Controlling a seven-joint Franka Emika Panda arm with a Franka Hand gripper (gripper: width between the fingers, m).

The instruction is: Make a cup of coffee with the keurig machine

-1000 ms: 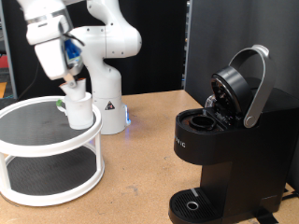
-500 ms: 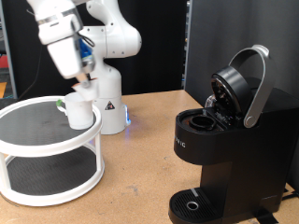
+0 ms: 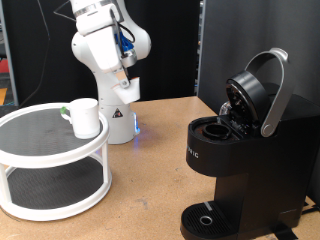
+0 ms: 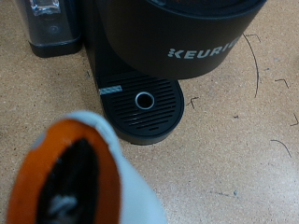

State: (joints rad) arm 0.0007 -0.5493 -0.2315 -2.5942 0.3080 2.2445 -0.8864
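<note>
Now the gripper point(image 3: 122, 75) hangs in the air near the exterior view's top, in front of the white arm's base, well apart from the cup point(image 3: 84, 117) and up to its right. Whether its fingers are spread, pressed together or closed on something I cannot tell. The cup stands upright on the top tier of the round white two-tier stand point(image 3: 40, 160), at the tier's right edge. The keurig machine point(image 3: 240, 150) sits at the exterior view's right with its lid tipped up and back, the pod chamber open. In the wrist view something with an orange face point(image 4: 75, 177) fills the foreground, blurred, with the machine's round drip base point(image 4: 142, 105) on the wooden table point(image 4: 243, 149) beyond it. A second ago the gripper was right at the cup on the stand; since then it has lifted away and swung towards the machine, while the cup has kept its place.
</note>
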